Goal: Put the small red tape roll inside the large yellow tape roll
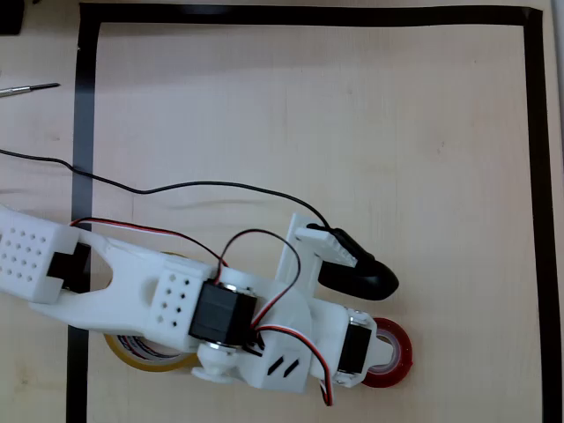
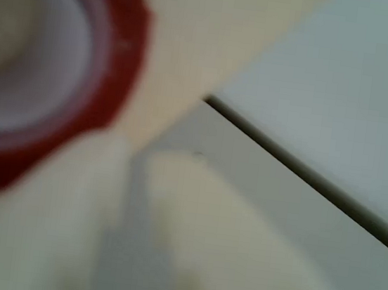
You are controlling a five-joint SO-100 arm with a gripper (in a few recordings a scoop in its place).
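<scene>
The small red tape roll [image 1: 392, 354] lies flat on the tabletop [image 1: 308, 115], the fingers [image 1: 374, 348] over it, their opening hidden; the large yellow tape roll [image 1: 145, 355] lies well apart, half under the arm.

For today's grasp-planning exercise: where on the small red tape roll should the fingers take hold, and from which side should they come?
Grip the wall of the small red tape roll, one finger in its white-lined hole and one outside, coming straight down from above. It lies flat on the table with the hole facing up, so the ring wall is likely the easiest part to pinch. In the overhead view the arm already covers its left part.
</scene>
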